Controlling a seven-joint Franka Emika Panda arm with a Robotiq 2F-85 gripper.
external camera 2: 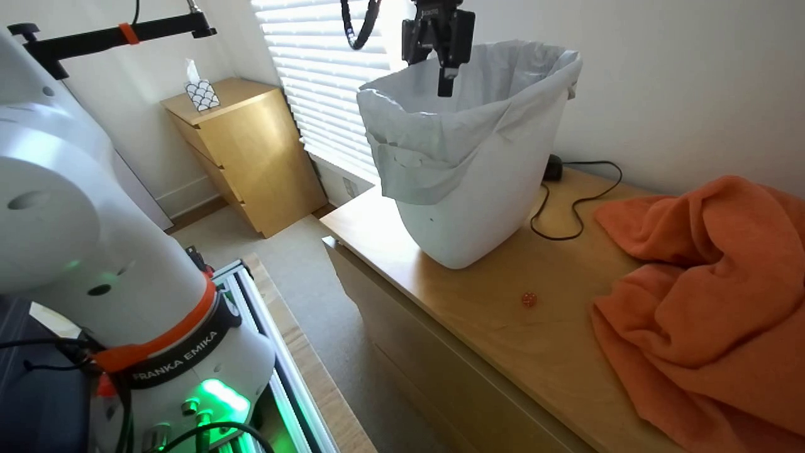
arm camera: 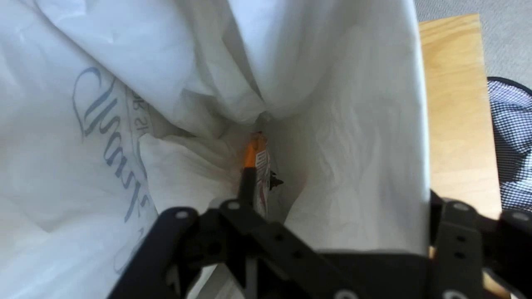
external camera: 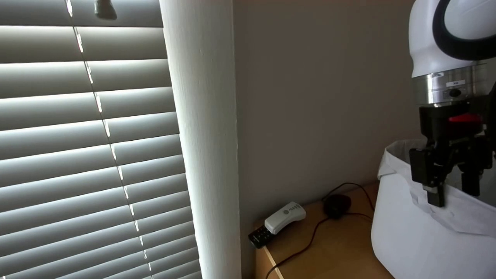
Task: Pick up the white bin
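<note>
The white bin (external camera: 422, 240) stands upright on a wooden surface, with a thin whitish liner bag folded over its rim. It also shows whole in an exterior view (external camera 2: 478, 214), and the wrist view looks down into its lined inside (arm camera: 353, 116). My gripper (external camera: 453, 197) is open at the rim. One finger is inside the bin and the other is outside its wall. In the wrist view the gripper (arm camera: 340, 187) has the rim between its fingers, nearer the outer finger, whose tip is partly hidden behind the wall. In an exterior view the gripper (external camera 2: 430, 74) shows above the opening.
An orange cloth (external camera 2: 704, 283) lies on the wooden dresser top (external camera 2: 503, 333) beside the bin. A black adapter with cable (external camera 2: 553, 168) sits behind it. A white remote (external camera: 285, 217) lies near the dresser edge. Window blinds (external camera: 89, 155) and a wall are close. An orange wrapper (arm camera: 255, 151) lies inside the bin.
</note>
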